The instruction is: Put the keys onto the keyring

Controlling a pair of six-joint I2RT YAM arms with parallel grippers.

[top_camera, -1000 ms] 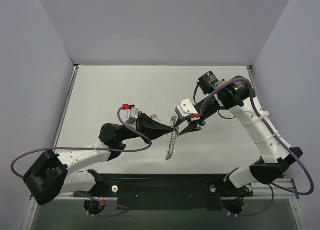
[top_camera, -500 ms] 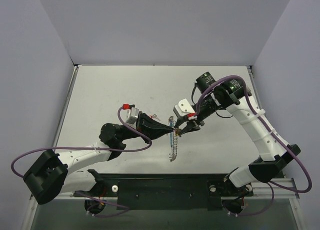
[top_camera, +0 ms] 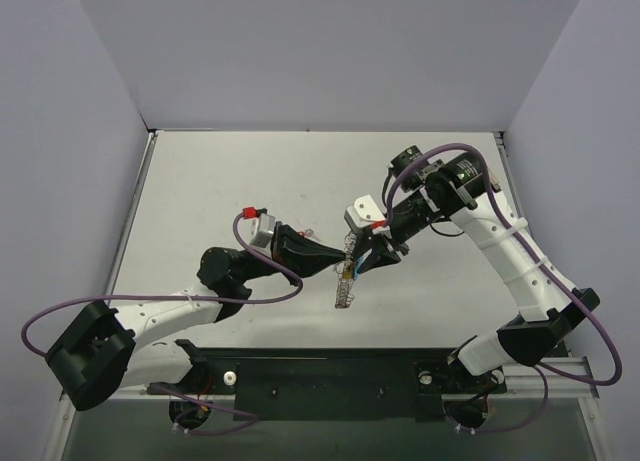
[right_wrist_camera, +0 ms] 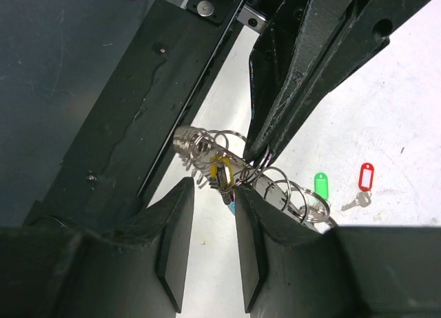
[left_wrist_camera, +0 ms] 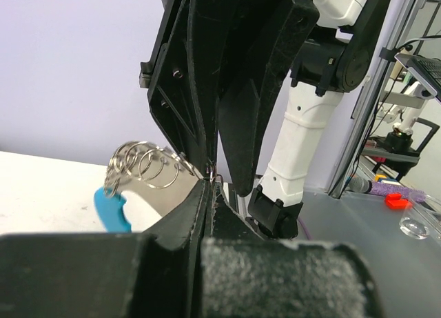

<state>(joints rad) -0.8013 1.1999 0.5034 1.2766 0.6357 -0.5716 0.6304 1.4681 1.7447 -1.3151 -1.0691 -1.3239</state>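
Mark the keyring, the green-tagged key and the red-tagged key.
keyring (right_wrist_camera: 282, 187), right wrist view, wire coils.
green-tagged key (right_wrist_camera: 320, 185), right wrist view, green tag.
red-tagged key (right_wrist_camera: 365, 174), right wrist view, red tag.

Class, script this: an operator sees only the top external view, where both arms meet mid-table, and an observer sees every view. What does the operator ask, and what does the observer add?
Operator: Is the ring gripped?
Observer: Yes. The right wrist view shows the left fingers pinched on a loop of the large silvery coiled-wire keyring.
Operator: Where are the loose keys?
Observer: Two small silver keys, one with a green plastic tag and one with a red plastic tag, lie side by side on the white table.
Operator: The yellow one?
Observer: Its yellow plastic tag sits at the coil, just at the tips of the right fingers, which stand apart.
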